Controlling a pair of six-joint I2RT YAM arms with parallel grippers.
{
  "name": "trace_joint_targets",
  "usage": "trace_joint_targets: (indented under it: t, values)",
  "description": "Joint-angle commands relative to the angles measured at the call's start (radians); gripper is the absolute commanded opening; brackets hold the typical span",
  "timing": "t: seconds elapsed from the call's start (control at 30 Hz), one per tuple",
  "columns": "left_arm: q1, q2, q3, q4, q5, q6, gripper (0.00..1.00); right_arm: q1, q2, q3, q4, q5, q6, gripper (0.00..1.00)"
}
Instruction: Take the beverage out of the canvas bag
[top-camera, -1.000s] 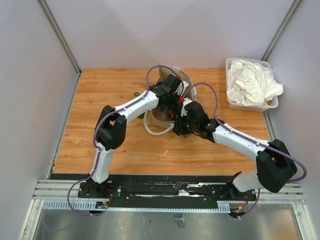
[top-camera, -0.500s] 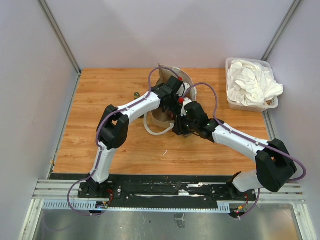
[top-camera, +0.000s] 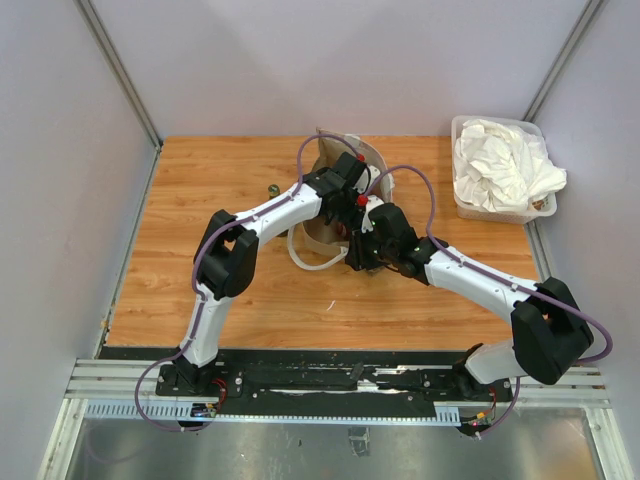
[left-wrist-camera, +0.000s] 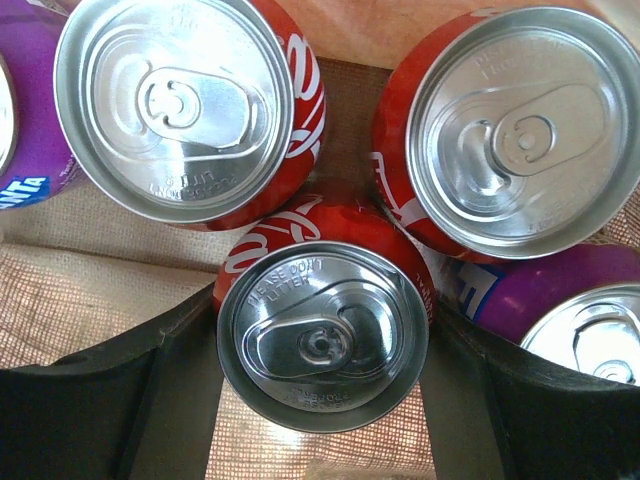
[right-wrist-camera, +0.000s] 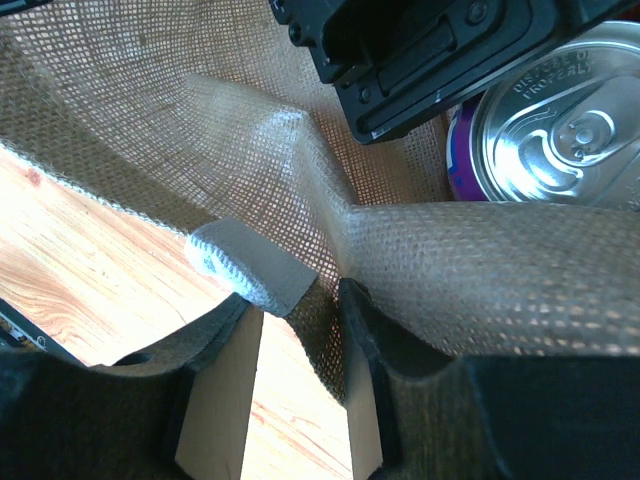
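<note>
Barely anything moved; left tool (left-wrist-camera: 320, 335) clamps red can (left-wrist-camera: 322, 300) in tan woven canvas bag (right-wrist-camera: 150, 110), right tool (right-wrist-camera: 298, 320) pinches its rim.

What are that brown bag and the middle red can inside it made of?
The canvas bag: coarse, matte woven fabric, probably burlap-like canvas; the open weave shows. The middle red can: likely aluminium, with a shiny bare-metal lid and pull tab, and a glossy printed wall.

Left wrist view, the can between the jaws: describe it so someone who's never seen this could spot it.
Inside the tan woven canvas bag, five drink cans stand silver tops up. The red aluminium can sits bottom centre of the view, below two other red cans, purple ones at the edges. It alone has a black jaw on each side.
</note>
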Motion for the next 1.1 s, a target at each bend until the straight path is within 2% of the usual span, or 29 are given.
trace_joint_targets:
  t: [0.0, 0.2, 0.43, 0.8, 1.07]
  values:
    - [0.002, -0.057, 0.062, -0.024, -0.09, 0.042, 0.01, 0.015, 0.029, -0.044, -0.158, -0.009, 0.007, 0.38]
    - [0.002, -0.079, 0.175, -0.102, -0.093, 0.045, 0.0, 0.015, 0.023, -0.038, -0.156, -0.007, 0.008, 0.38]
    - [0.002, -0.14, 0.177, -0.123, -0.069, 0.021, 0.0, 0.014, 0.023, -0.036, -0.158, -0.003, 0.007, 0.38]
    - [0.002, -0.36, 0.205, -0.122, -0.063, 0.0, 0.01, 0.014, 0.029, -0.035, -0.153, -0.006, 0.006, 0.38]
    - [0.004, -0.405, 0.38, -0.308, -0.157, 0.012, 0.01, 0.014, 0.03, -0.035, -0.141, -0.008, 0.007, 0.38]
